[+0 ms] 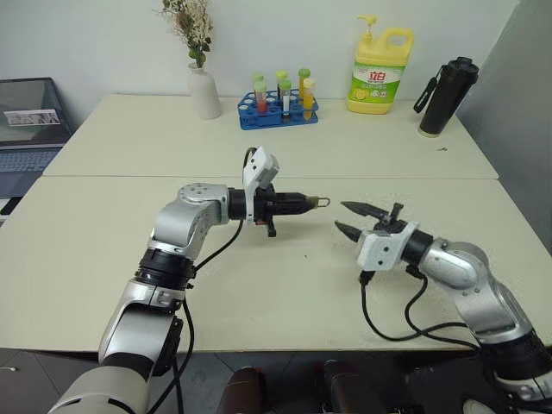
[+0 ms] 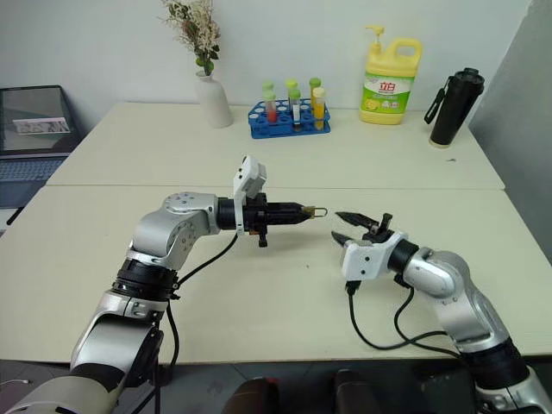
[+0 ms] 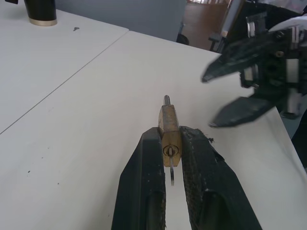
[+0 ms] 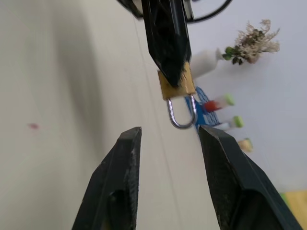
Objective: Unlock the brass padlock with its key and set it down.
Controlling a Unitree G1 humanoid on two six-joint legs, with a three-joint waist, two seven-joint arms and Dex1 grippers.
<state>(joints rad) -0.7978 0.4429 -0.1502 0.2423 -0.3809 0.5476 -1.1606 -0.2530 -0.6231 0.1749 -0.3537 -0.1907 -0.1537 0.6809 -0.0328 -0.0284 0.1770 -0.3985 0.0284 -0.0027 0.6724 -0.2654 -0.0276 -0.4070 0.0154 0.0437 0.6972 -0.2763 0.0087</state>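
At frame centre, the left hand (image 1: 304, 204) pinches the small, rigid, probably slippery rectangular golden-brass padlock (image 3: 170, 128) by its flat sides above the counter (image 1: 259, 285), silver key (image 3: 171, 172) inserted, while the right hand (image 1: 352, 218) gapes empty beside its shackle.

Two cream tables (image 1: 259, 293) pushed together, seam running across btwn near and far one. Plain pale wall (image 1: 103, 43) behind, even indoor light, soft shadows. Far table, along the wall: white vase (image 1: 204, 90) w/ dried flowers, blue rack (image 1: 278, 112) of coloured-cap test tubes next to it, yellow pump bottle (image 1: 380, 71) w/ green label, black flask (image 1: 447, 95) w/ strap nr the right corner. Grey partition panel (image 1: 522, 103) on the right side, past the table edge. Left of the tables: open laptop (image 1: 26, 129), screen lit. Tabletop has a few small dark specks. Dark floor under the near edge; left wrist view shows a brownish floor (image 3: 206, 24) beyond the table.
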